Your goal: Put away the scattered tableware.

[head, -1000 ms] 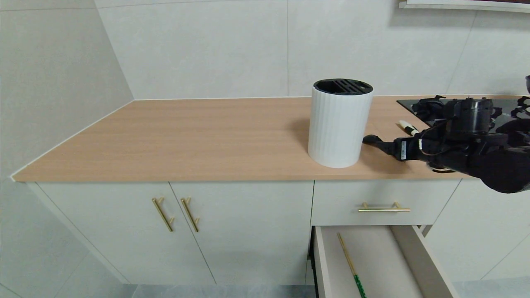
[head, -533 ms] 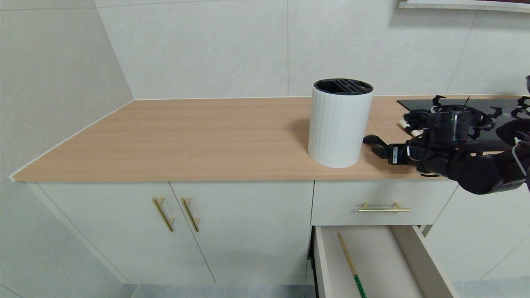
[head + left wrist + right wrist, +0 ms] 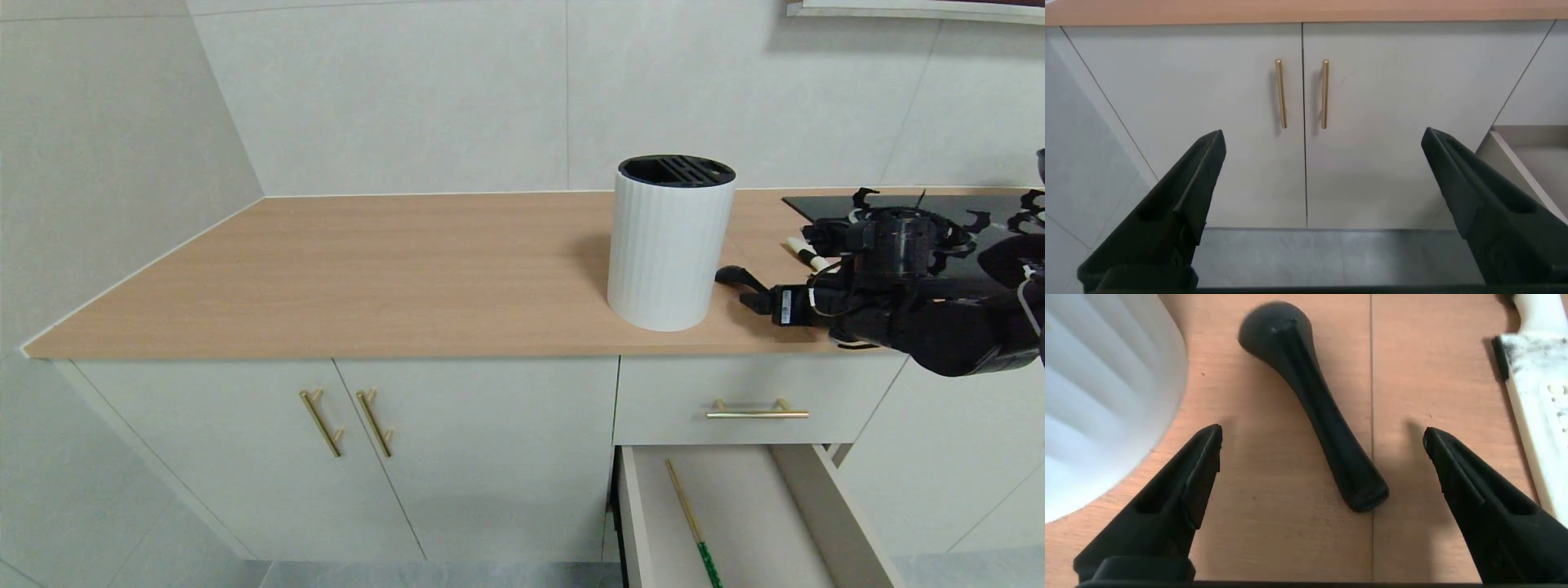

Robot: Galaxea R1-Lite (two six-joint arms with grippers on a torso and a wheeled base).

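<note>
utensil [image 3: 731, 275] on counter [image 3: 367, 278], right of holder [image 3: 665, 245].

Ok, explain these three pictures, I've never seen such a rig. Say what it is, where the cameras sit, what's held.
This is a wheeled robot with two arms. The wide picture comes from a camera on its head, looking down at a wooden counter. The other two come from wrist cameras, each looking out between the fingers of that arm's hand. On the counter stand a white ribbed holder with a slotted black top, a black handle beside it and a white-handled utensil farther right. The right hand is open over the black handle, holding nothing. The left hand, also open, faces the cupboard doors. A green-ended chopstick lies in the open drawer.
</note>
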